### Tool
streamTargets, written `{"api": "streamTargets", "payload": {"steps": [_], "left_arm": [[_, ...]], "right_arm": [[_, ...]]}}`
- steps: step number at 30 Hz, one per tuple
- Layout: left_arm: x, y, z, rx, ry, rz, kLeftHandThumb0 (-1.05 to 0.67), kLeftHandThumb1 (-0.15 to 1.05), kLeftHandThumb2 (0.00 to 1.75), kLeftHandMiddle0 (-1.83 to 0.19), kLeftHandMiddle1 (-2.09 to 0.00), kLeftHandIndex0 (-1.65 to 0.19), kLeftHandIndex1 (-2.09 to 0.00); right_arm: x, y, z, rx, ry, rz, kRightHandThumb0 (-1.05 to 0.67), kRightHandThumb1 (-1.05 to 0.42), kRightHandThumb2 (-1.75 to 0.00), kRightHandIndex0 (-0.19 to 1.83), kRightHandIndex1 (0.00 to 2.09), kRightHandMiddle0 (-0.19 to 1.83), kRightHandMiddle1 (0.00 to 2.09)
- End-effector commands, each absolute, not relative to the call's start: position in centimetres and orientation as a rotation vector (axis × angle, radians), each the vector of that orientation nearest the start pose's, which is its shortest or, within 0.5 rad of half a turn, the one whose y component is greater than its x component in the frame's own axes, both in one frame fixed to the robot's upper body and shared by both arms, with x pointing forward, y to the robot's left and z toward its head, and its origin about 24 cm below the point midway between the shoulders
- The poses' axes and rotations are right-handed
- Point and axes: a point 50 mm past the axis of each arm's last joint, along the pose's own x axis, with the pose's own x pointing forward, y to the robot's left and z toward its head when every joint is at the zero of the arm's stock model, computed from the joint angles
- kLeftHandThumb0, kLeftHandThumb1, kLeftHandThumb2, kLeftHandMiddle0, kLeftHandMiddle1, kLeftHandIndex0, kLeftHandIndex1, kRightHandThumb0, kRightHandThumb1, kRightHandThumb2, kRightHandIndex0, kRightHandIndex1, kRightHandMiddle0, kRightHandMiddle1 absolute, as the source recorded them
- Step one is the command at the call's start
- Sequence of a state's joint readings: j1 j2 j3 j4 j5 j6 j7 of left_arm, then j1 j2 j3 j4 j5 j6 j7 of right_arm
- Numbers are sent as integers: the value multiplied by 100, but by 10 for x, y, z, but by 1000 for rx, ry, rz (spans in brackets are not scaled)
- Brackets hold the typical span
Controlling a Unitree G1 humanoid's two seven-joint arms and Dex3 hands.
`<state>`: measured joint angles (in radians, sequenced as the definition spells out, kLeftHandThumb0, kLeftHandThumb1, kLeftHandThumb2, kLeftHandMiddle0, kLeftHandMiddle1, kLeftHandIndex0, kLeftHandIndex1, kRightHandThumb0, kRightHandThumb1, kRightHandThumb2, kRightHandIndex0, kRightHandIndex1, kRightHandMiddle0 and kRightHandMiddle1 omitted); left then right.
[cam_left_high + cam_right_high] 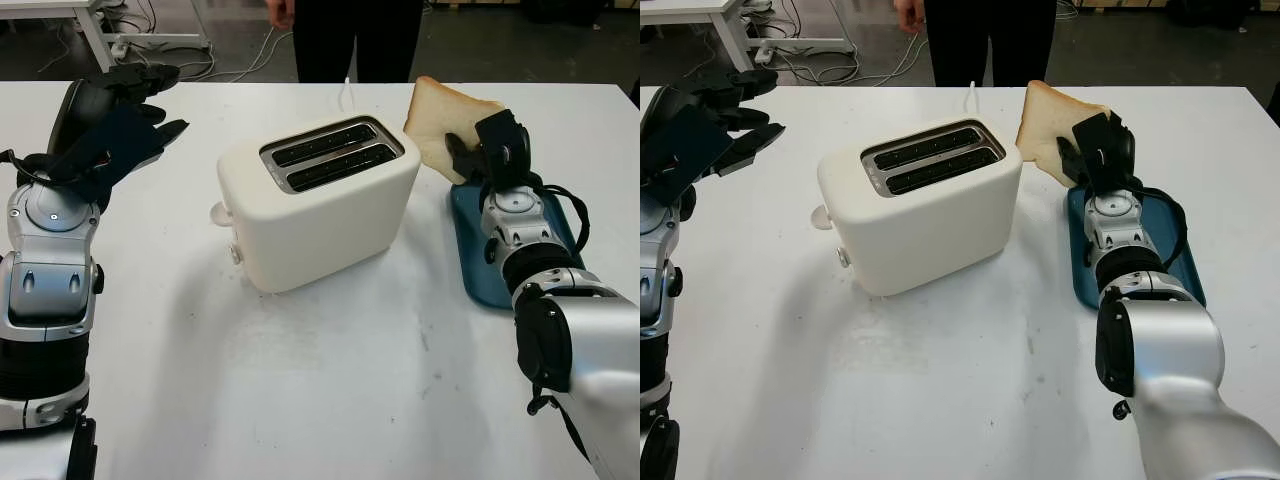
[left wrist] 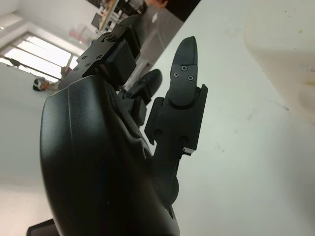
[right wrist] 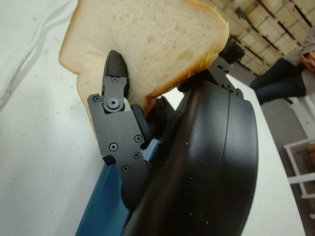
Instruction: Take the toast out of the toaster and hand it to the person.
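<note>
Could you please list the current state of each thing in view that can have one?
toast: out of the toaster, held upright above the table in the right hand.
toaster: standing on the table, both slots empty.
right hand: closed on the toast, over the tray's far end.
left hand: open, raised left of the toaster.
blue tray: lying flat on the table, under the right arm.

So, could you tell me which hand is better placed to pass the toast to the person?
The right hand: it already grips the toast, lifted above the blue tray, near the person standing beyond the table. The left hand is open, left of the toaster.
</note>
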<state>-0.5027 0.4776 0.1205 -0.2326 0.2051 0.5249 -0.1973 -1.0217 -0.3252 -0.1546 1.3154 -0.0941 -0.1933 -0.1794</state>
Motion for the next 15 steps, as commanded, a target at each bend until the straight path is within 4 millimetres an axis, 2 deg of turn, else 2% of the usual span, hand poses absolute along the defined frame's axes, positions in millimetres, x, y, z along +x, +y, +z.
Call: {"api": "streamTargets", "payload": {"steps": [1, 15], "left_arm": [[307, 225, 217, 575, -193, 108, -28, 92, 19, -38, -64, -60, 0], [306, 224, 217, 570, -188, 105, -27, 92, 19, -37, -63, -59, 0]], "right_arm": [[400, -224, 113, -260, 83, -298, -18, -92, -40, 83, 175, 52, 175], [401, -225, 116, -249, 61, -295, -18, -92, -40, 84, 175, 53, 175]]}}
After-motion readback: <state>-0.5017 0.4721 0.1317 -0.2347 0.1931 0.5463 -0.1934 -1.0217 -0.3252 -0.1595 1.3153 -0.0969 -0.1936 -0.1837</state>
